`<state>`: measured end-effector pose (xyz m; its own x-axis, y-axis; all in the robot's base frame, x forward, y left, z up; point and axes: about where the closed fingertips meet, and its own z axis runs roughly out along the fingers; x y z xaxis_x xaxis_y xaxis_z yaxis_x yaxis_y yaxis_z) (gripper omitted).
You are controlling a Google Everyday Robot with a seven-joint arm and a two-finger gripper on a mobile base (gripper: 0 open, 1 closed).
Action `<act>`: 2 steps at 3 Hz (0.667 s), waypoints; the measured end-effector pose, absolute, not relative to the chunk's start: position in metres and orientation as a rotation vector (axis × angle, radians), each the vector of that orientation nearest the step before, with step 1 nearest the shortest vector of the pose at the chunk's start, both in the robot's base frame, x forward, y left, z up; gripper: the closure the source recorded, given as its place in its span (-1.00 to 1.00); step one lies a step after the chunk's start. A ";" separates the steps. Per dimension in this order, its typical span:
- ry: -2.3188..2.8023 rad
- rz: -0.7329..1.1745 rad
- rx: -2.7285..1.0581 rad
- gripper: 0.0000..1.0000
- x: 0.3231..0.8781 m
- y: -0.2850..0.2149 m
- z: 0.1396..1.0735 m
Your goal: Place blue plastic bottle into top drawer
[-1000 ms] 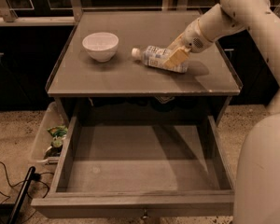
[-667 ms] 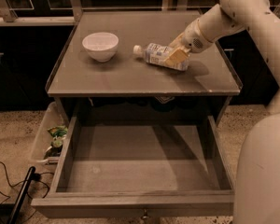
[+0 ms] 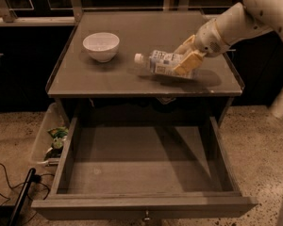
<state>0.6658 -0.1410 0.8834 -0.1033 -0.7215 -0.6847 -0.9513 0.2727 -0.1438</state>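
The blue plastic bottle [image 3: 161,62], clear with a white cap and pale blue-and-white label, lies nearly flat just above the cabinet top, cap pointing left. My gripper [image 3: 185,60] comes in from the right and is shut on the bottle's right half, its tan fingers [image 3: 189,61] on both sides of the body. The top drawer [image 3: 132,173] stands pulled open below the cabinet top, grey, bare inside, with a small knob at its front.
A white bowl [image 3: 101,46] sits on the cabinet top [image 3: 85,74] left of the bottle. A clear plastic bin [image 3: 49,138] with green items stands on the floor left of the drawer. A black cable and rod lie at the lower left.
The bottle, held in my gripper, has lifted slightly and shifted a little toward the front of the cabinet top. The bowl and drawer have not moved.
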 end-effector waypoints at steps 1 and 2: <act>1.831 0.463 -1.514 1.00 0.625 -0.156 0.901; 1.812 0.403 -1.508 1.00 0.578 -0.176 0.909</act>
